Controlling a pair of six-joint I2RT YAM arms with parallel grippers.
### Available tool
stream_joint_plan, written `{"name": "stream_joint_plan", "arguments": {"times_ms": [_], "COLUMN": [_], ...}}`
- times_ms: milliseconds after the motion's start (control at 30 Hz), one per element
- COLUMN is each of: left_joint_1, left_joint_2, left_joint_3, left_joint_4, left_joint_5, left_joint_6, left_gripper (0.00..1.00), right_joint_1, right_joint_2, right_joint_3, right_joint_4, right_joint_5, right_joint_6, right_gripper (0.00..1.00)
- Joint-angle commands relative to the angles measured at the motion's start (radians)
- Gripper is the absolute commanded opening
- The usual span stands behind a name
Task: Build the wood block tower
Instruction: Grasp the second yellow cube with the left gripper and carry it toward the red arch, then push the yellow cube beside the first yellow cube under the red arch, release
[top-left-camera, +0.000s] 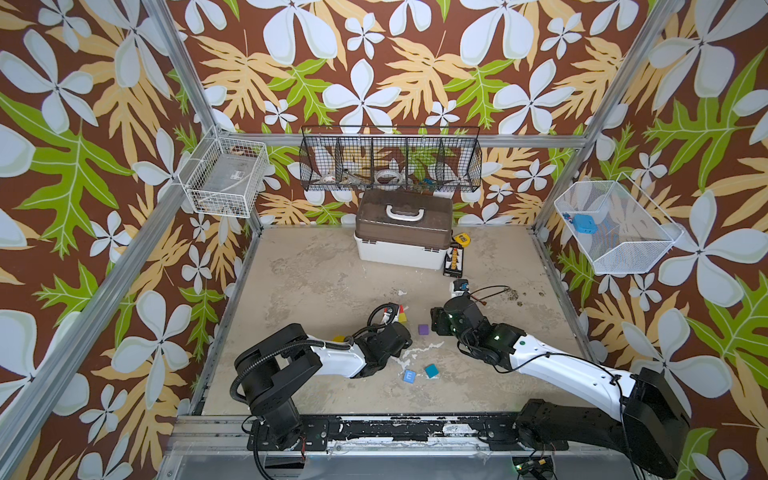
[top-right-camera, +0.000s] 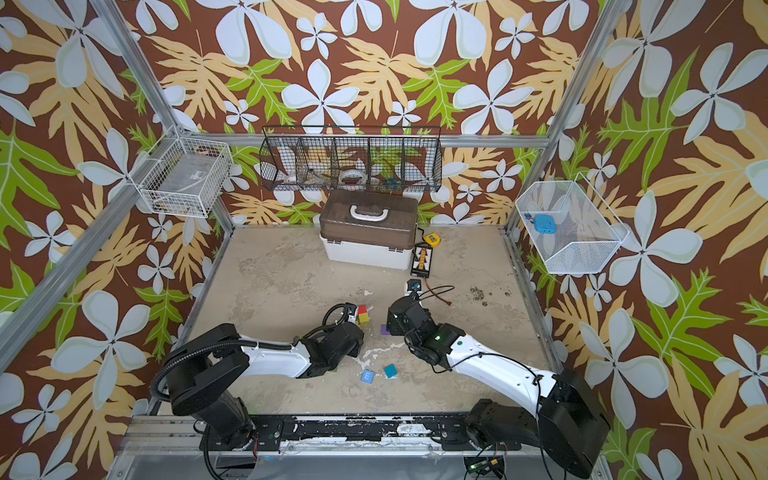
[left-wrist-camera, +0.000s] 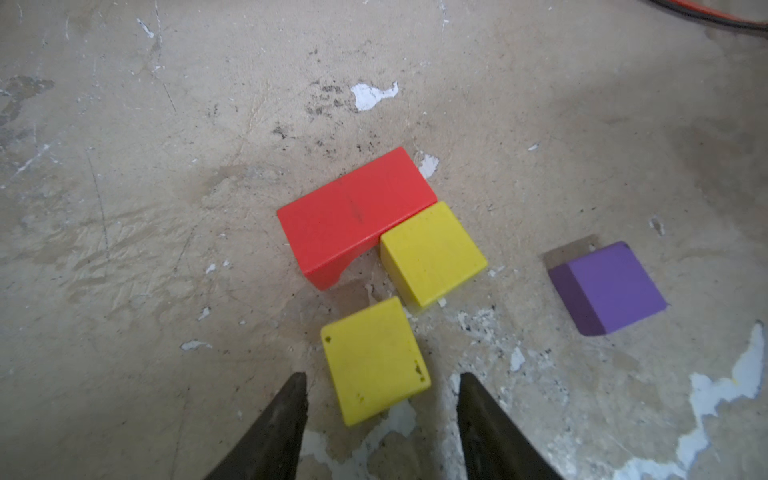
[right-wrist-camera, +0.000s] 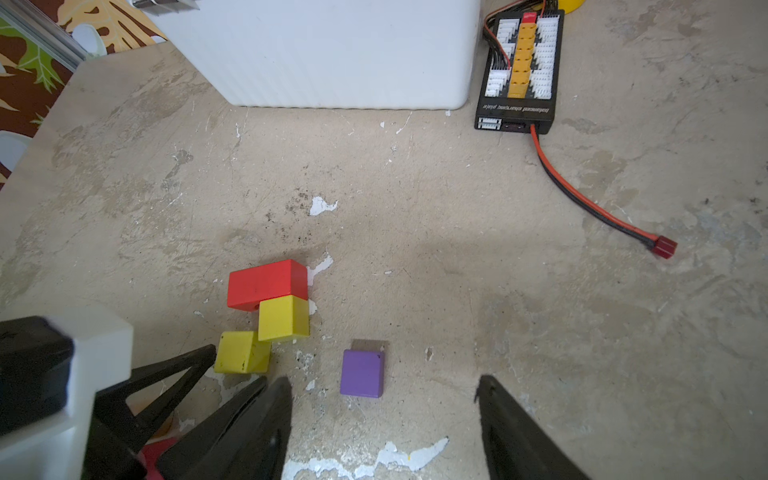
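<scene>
A red arch (left-wrist-camera: 357, 212) stands on the table with a yellow cube (left-wrist-camera: 432, 253) against it. A second yellow cube (left-wrist-camera: 374, 361) lies just in front, between the spread fingertips of my left gripper (left-wrist-camera: 382, 378), which is open and not touching it. A purple cube (right-wrist-camera: 361, 374) lies just ahead of my right gripper (right-wrist-camera: 382, 379), also open and empty. In both top views a blue "E" cube (top-left-camera: 409, 376) and a teal cube (top-left-camera: 431, 370) lie nearer the front, between the arms. The red and yellow blocks (top-right-camera: 363, 314) show beside the left wrist.
The white box with brown lid (top-left-camera: 402, 232) stands at the back. A black charging board (right-wrist-camera: 519, 66) with a red-black cable (right-wrist-camera: 582, 195) and a yellow tape measure (top-left-camera: 460, 239) lie to its right. Another yellow block (top-left-camera: 340, 338) peeks from behind the left arm.
</scene>
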Motion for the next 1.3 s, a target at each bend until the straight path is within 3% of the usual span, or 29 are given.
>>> {"name": "stream_joint_plan", "arguments": {"times_ms": [0,233,467,767,900,1267], "left_joint_1": [0.001,0.008,0.063,0.066,0.065,0.081], "left_joint_2": [-0.037,-0.116,-0.116,-0.064,-0.035,-0.023], "left_joint_3": [-0.019,-0.088,-0.111,-0.099,-0.083,-0.062], "left_joint_4": [0.020,0.019,0.027,0.076,0.078,0.076], "left_joint_5": [0.028,0.011,0.077,0.137,0.134,0.122], "left_joint_6": [0.020,0.069,0.106,0.128,0.130,0.118], "left_gripper": [0.63,0.53,0.43,0.41,0.35,0.31], "right_joint_1": [0.000,-0.001,0.000,0.000,0.000,0.000], "right_joint_2": [0.000,0.001,0.008,0.019,0.026,0.026], "right_joint_3": [0.005,0.002,0.005,0.010,0.013,0.014], "right_joint_4": [-0.005,-0.005,-0.005,-0.007,-0.008,-0.013], "right_joint_5": [0.002,0.001,-0.002,0.000,0.000,0.002], "right_joint_6": [-0.005,-0.005,-0.004,-0.005,-0.004,-0.004], "right_gripper": [0.71,0.71,0.71,0.71,0.71,0.71]}}
